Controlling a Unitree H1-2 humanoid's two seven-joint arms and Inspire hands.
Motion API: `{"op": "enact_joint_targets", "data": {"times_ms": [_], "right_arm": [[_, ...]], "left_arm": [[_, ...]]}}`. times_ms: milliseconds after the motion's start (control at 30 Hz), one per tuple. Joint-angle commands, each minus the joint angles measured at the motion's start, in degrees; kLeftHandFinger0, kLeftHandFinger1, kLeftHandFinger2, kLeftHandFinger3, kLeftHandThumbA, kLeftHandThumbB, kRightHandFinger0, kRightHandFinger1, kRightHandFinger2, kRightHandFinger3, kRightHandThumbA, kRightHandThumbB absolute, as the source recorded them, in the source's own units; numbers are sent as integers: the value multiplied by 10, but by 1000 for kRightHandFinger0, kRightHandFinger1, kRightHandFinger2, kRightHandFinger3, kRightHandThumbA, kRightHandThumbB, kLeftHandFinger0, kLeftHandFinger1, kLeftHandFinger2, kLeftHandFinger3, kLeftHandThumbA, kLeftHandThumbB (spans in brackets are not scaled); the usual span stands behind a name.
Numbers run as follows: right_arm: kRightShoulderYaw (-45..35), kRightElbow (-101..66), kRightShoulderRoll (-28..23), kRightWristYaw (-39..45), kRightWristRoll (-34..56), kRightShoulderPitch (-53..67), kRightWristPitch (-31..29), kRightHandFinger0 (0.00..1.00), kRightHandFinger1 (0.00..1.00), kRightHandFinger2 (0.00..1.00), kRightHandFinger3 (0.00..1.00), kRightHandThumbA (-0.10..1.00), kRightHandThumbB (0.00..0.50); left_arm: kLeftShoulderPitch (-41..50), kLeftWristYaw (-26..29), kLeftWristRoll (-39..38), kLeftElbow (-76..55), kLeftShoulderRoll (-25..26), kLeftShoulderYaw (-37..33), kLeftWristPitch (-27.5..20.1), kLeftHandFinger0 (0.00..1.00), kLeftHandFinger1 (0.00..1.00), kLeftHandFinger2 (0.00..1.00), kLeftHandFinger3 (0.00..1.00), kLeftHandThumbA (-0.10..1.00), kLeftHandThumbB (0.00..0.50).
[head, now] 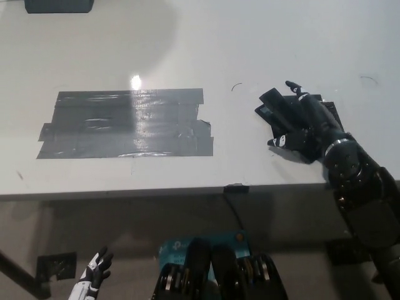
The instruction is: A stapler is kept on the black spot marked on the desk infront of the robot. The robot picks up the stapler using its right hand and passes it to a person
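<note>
Early in the task, at the reach-and-grasp step. Nothing lifted yet, nothing handed over.

Stapler (279,112) lying flat on the white table (187,44), on the right side of the scene, resting on a small black mark (330,111) that shows past its far right edge. Only the left end of the stapler clear to see; the rest covered from above.

Right hand (307,128) over the stapler's near right part, black arm coming in from the lower right across the table's near edge. Fingers open and spread over the stapler's body, one tip sticking up at the far side, another showing a pale pad at the near left. The grip is not closed on the stapler, but black on black hides any contact, so cannot tell whether the hand is touching it yet.

Left hand (94,280) hanging low at the near left, below the table's edge, fingers apart and holding nothing.

Large patch of grey tape (125,124) at the table's middle left, well apart from the stapler and bare. Dark object (59,5) at the far left edge, cut off by the frame. No person in view.

Still to do, judging from this: close firmly, raise the stapler off the mark, carry it out to a person, release.
</note>
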Motion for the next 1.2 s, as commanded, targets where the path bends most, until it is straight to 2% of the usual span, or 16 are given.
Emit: {"op": "enact_joint_targets", "data": {"times_ms": [0,267,400,467,933,1167], "right_arm": [[-3,0,-10,-26,-26,-48,-6,1000,1000,1000,1000,1000,344],[1,15,-6,-17,-31,-64,1,1000,1000,1000,1000,1000,349],[7,35,-1,-17,-38,-74,1,1000,1000,1000,1000,1000,358],[8,46,2,-19,-40,-80,-2,1000,1000,1000,1000,1000,360],[12,77,8,-8,-33,-80,3,1000,1000,1000,1000,1000,338],[18,142,-2,13,-33,-104,22,1000,1000,1000,1000,1000,370]], "left_arm": [[0,2,-3,-5,10,1,-19,1000,1000,1000,1000,1000,200],[-6,-3,-8,2,12,-2,-29,1000,1000,1000,1000,1000,184],[-7,3,2,-2,10,-2,-22,1000,1000,1000,1000,1000,206],[-7,2,1,-3,10,-2,-24,1000,1000,1000,1000,1000,195],[-18,-5,-3,-4,13,-6,-19,1000,1000,1000,1000,1000,193],[-18,3,5,-1,13,-4,-22,1000,1000,1000,1000,1000,194]]}}
